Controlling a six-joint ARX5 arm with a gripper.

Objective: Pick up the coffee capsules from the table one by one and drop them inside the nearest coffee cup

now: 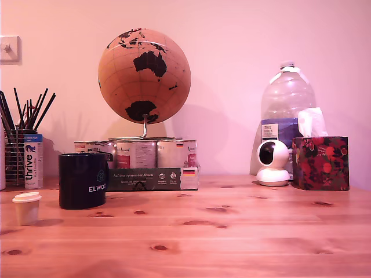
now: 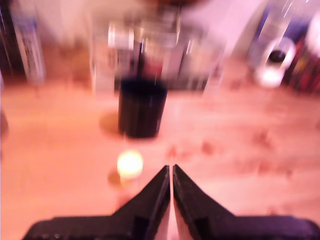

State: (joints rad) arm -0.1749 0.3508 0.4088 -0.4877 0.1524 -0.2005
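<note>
The coffee capsule (image 1: 26,207) you want stands upright just beside the coffee cup (image 1: 83,180), untouched; your blurred wrist view shows the gripper (image 2: 171,172) jaws pressed together, empty

The coffee capsule (image 1: 26,207) is cream-beige, and the coffee cup (image 1: 83,180) is dark navy-black with white "ELWO" lettering; both stand on a reddish-brown knotted wood table (image 1: 232,231). The globe (image 1: 144,76) is tan with black continents, the tissue box (image 1: 320,163) carries a red and green floral pattern on black, and the small camera (image 1: 272,161) is white with a black face. The gripper (image 2: 171,172) is black.
</note>
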